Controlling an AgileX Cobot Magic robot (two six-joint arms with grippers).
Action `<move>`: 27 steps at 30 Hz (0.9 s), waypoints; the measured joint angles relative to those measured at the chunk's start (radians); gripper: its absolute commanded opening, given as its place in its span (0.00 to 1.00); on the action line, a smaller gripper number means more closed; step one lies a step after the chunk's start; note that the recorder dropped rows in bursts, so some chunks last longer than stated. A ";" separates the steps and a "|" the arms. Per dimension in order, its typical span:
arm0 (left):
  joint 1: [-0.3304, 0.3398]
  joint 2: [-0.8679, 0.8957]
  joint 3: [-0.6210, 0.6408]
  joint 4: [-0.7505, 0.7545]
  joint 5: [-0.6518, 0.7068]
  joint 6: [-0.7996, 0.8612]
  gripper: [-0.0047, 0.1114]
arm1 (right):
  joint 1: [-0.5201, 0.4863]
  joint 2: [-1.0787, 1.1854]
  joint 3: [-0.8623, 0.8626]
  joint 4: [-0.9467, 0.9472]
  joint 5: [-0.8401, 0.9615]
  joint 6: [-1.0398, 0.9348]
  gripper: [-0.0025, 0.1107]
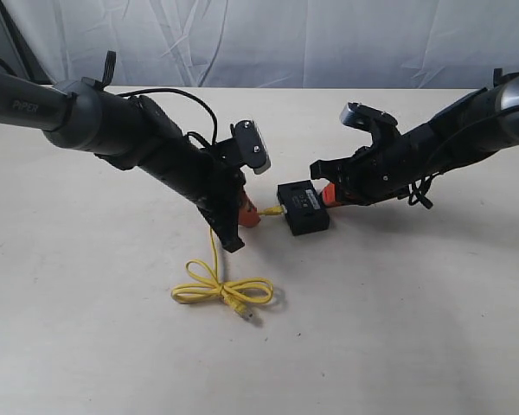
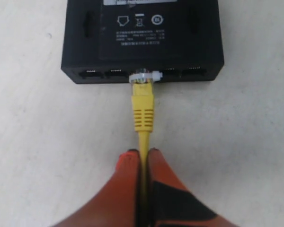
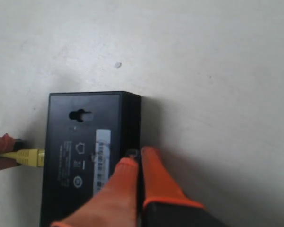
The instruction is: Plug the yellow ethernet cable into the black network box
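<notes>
The pale tabletop (image 1: pixel 398 328) carries everything; the black network box (image 1: pixel 303 207) lies near its middle, between the two arms; the left pincer (image 2: pixel 143 153) is clamped on the yellow ethernet cable (image 2: pixel 143 111) just behind the boot, the clear plug (image 2: pixel 143 78) sitting at a port in the box's side; the right pincer (image 3: pixel 138 161) is closed, empty, its tips touching the box's opposite edge; the cable's slack lies looped on the tabletop nearby.

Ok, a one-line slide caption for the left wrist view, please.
Left gripper pinches the thin yellow ethernet cable behind its boot, clear plug at a side port of the flat black plastic network box.
</notes>
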 measured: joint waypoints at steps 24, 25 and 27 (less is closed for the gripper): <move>0.000 0.002 -0.006 0.002 -0.010 -0.004 0.06 | 0.008 0.000 0.000 0.006 -0.038 0.004 0.02; 0.000 0.002 -0.006 0.002 -0.010 -0.004 0.08 | 0.008 0.000 0.000 0.006 -0.040 0.004 0.02; 0.000 0.002 -0.006 0.002 -0.010 -0.004 0.16 | 0.011 0.000 0.000 0.006 -0.042 0.007 0.02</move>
